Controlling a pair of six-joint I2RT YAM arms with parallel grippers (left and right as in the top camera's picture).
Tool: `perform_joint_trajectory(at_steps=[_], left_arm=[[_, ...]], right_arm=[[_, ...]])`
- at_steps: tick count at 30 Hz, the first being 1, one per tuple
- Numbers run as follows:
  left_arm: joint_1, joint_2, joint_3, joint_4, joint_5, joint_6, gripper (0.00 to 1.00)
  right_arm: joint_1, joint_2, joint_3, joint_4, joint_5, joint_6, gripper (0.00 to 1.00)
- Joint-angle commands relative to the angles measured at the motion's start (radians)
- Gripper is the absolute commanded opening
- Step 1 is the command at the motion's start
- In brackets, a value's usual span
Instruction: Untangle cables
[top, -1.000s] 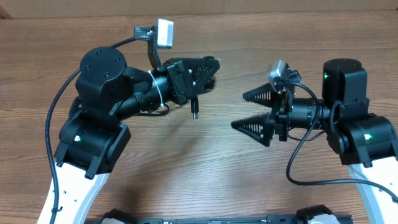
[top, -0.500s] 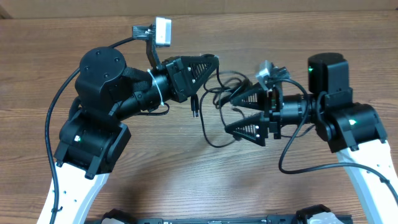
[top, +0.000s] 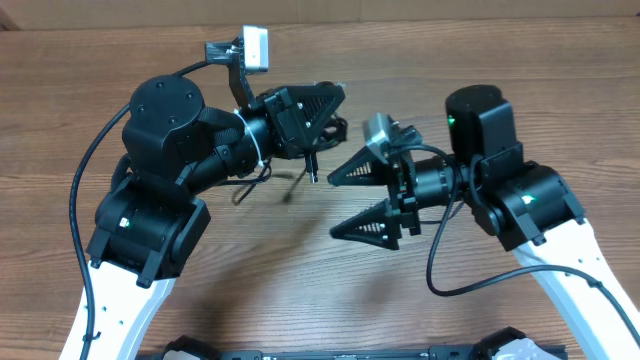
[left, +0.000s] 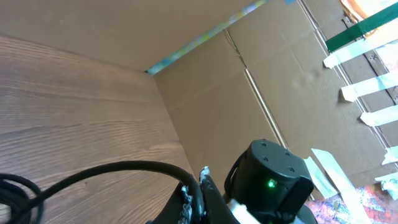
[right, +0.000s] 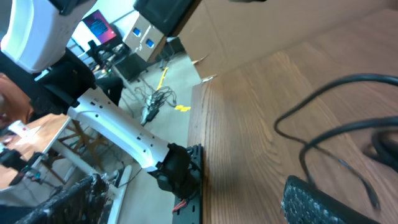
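- The right gripper (top: 333, 205) has swung in leftward across the table (top: 540, 80) since a second ago, and now sits just beside the left gripper (top: 330, 108).
- Half a second back, loose loops of cord lay spread between the two grippers. From overhead those loops are now mostly hidden under the left arm.
- The left arm has barely shifted; its gripper hangs where it was.
- The right jaws are spread wide, one finger above and one below in the overhead view, with nothing between them.
- The right wrist view confirms it, with textured finger pads (right: 311, 199) far apart at the bottom corners.
- The left fingers look pressed together on the cables (right: 339, 85), and a silver-tipped plug (top: 313, 172) dangles straight down from them.
- The cords are thin, black and slack, sweeping in open curves over the wood at the right of the right wrist view.
- In the left wrist view, one strand arcs across the bottom edge and curls into a small loop at the lower left corner.
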Motion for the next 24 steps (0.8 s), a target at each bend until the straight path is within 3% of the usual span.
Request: perform_joint_trajectory(at_steps=[1, 7, 12, 16, 18, 20, 24], left_arm=[[0.002, -0.005, 0.005, 0.008, -0.006, -0.003, 0.04], [0.002, -0.005, 0.005, 0.005, -0.026, 0.028, 0.04], [0.002, -0.006, 0.005, -0.094, -0.221, 0.066, 0.04], [0.002, -0.006, 0.005, -0.126, -0.312, 0.097, 0.04], [0.002, -0.006, 0.005, -0.123, -0.312, 0.1, 0.04], [0.002, -0.008, 0.009, -0.119, -0.293, 0.1, 0.04], [0.002, -0.008, 0.038, -0.115, -0.212, 0.099, 0.04]], right_arm=[[0.016, 0.015, -0.001, 0.011, -0.007, -0.003, 0.89], [0.016, 0.019, -0.001, 0.03, 0.17, 0.015, 0.88], [0.016, 0.019, -0.001, 0.126, 0.376, 0.209, 0.88], [0.016, 0.019, -0.001, 0.161, 0.418, 0.239, 0.89], [0.016, 0.019, -0.001, 0.173, 0.445, 0.256, 0.91], [0.016, 0.019, -0.001, 0.175, 0.468, 0.256, 1.0], [0.017, 0.026, -0.001, 0.175, 0.464, 0.256, 1.0]])
